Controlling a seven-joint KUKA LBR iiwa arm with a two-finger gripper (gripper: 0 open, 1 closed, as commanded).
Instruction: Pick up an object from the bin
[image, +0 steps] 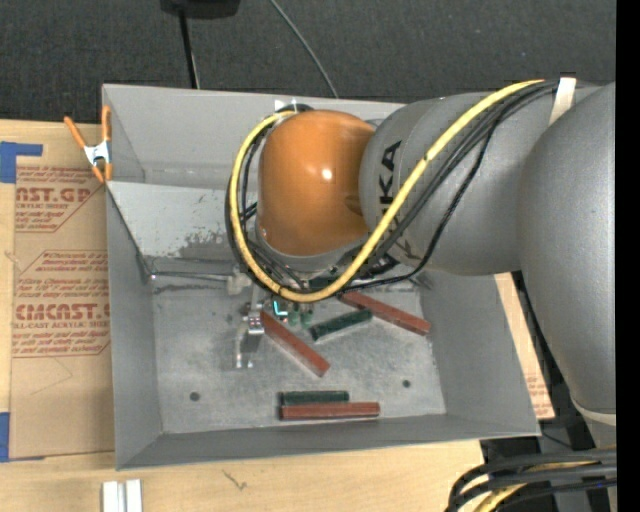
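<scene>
My gripper (250, 335) hangs low over the bin floor, left of the middle, mostly hidden under the arm's orange cover. A red-brown flat stick (296, 348) lies slanted right beside it, its upper-left end up against the gripper. A dark green stick (341, 322) lies just right of that, just clear of the arm. Another red-brown stick (388, 311) slants further right.
Near the bin's front wall a dark green stick (313, 397) and a red-brown stick (330, 410) lie side by side. The arm and its cables cover the bin's back right part. The left part of the floor is bare metal.
</scene>
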